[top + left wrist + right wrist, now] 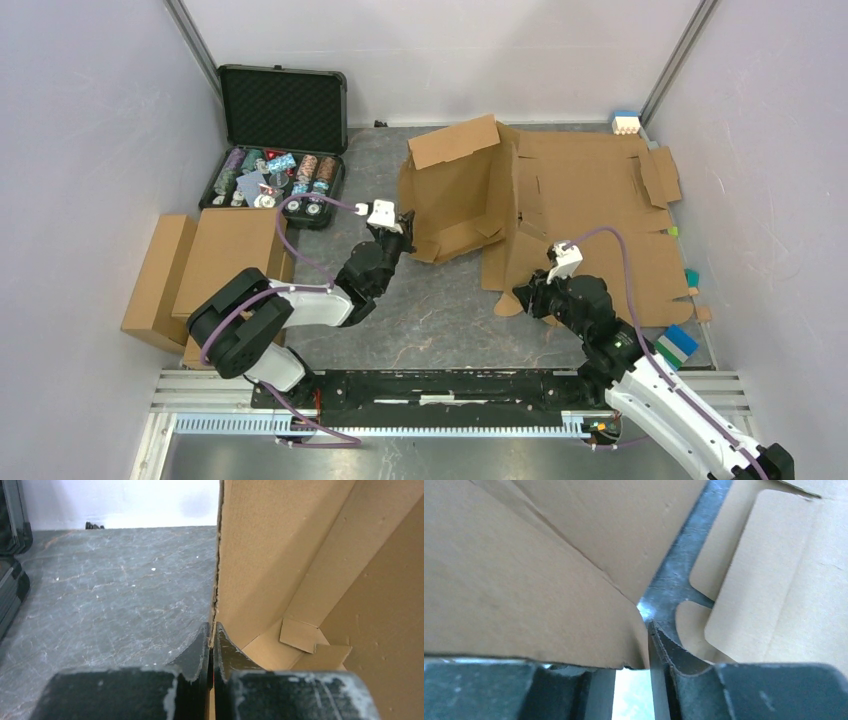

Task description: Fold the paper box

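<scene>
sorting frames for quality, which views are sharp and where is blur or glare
Top external: sharp, evenly lit, soft shadows beside the paper box. Left wrist: the left fingers are blurred up close, the back wall blown out white. Right wrist: soft throughout, glare on the table and a washed-out patch between the right fingers.

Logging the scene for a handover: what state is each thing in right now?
paper box: partly folded, walls up, top flap raised.
left gripper: shut on the paper box's wall edge.
right gripper: jaws parted, edge of a cardboard flap between them.
black case: lid open, chips inside.
flat cardboard sheets: lying unfolded.
</scene>
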Controlling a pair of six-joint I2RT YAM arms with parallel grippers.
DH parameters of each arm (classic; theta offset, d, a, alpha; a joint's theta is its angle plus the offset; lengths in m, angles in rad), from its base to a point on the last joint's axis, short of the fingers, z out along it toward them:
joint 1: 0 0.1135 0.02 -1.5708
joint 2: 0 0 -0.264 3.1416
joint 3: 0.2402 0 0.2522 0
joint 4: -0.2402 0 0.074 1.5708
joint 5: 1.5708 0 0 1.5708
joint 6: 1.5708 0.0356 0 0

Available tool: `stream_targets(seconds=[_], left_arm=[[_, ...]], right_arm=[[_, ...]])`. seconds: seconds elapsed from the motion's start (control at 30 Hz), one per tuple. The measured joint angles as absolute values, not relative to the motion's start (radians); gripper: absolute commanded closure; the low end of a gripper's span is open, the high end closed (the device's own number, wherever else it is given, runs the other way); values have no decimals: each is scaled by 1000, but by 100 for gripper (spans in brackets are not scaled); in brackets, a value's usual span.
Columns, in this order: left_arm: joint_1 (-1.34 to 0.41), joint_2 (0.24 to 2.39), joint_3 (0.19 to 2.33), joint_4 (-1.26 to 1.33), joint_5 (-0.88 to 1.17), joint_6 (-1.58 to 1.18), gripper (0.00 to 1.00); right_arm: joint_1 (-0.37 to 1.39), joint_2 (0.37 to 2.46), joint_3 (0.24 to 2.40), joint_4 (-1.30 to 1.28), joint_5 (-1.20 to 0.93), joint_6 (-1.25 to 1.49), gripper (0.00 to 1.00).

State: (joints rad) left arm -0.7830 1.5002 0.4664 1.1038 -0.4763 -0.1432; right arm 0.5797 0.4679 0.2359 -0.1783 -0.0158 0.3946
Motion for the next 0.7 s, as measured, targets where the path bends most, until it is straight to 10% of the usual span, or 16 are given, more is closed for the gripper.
stream_targets(seconds=[0.4,0.7], left_arm=[[-783,1508,469,1123,-413,-85,98],[-783,1522,497,1080,-414,-85,98]], right_arm=[[579,476,236,-198,134,352,4],[579,506,205,11,56,264,2]])
